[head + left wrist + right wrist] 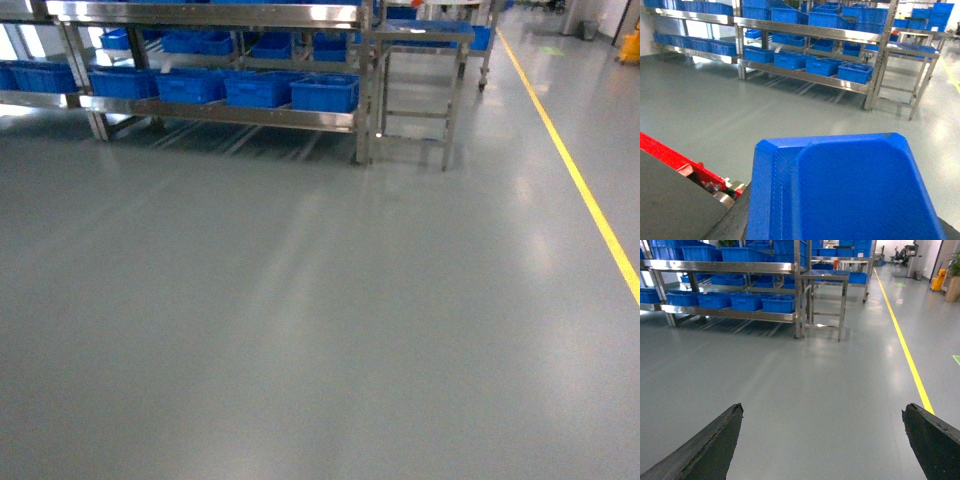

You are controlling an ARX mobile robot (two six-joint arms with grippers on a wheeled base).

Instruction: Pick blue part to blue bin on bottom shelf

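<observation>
The blue part fills the lower half of the left wrist view, very close to the camera. It sits between the dark fingers of my left gripper, which is shut on it. Several blue bins stand in a row on the bottom shelf of a steel rack, far ahead across the grey floor; the blue bins and the bottom shelf also show in the left wrist view. My right gripper is open over bare floor with nothing between its fingers. Neither gripper shows in the head view.
A small steel table stands right of the rack. A yellow floor line runs along the right side. Upper rack levels hold more blue crates. A red bar and a dark surface lie beside the left gripper.
</observation>
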